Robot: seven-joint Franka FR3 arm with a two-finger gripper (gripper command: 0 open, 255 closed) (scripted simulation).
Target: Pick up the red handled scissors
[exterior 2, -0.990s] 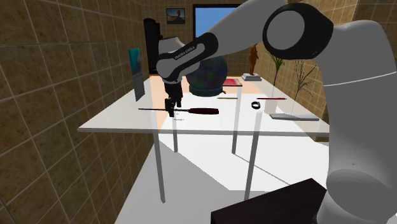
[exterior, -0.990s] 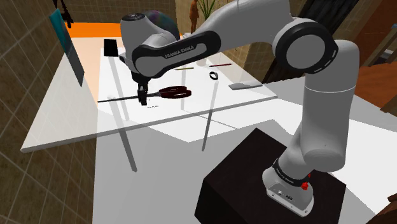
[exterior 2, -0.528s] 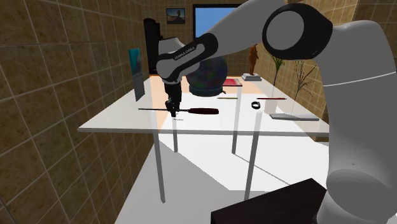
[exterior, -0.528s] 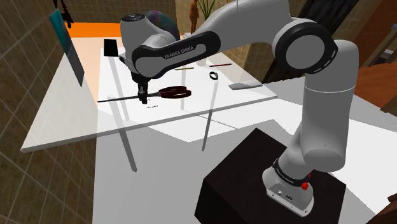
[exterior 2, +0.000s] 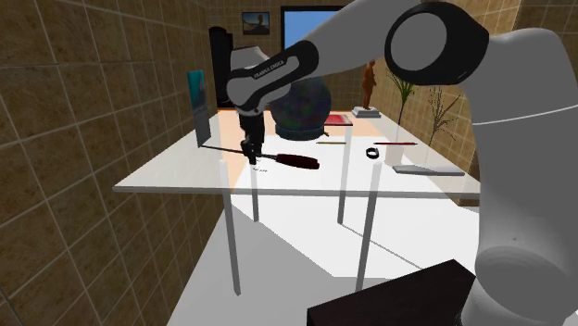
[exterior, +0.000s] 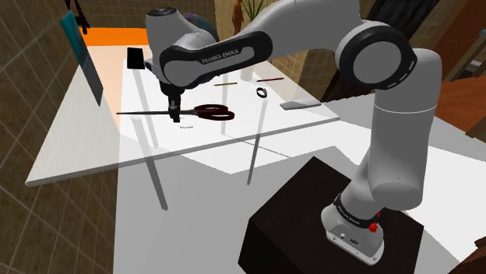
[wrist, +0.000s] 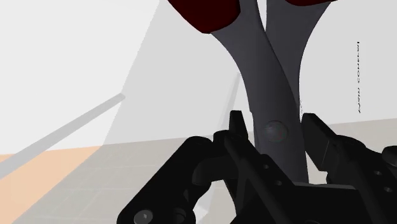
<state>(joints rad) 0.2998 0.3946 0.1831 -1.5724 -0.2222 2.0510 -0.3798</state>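
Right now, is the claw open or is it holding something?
The claw is closed, holding the red-handled scissors near the pivot.

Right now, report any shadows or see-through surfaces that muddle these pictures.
Shoulder view: the table top is see-through, legs showing through it beside the scissors. Second exterior view: same. Wrist view: the scissors loom close in the pincer, handles cut off.

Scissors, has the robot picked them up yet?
Nearly. Done: the gripper is shut on the scissors by their screw. In hand: the lift; in the second exterior view the blade end is tilted up off the table. Left: raising the dark red handles clear; I can't tell if they touch.
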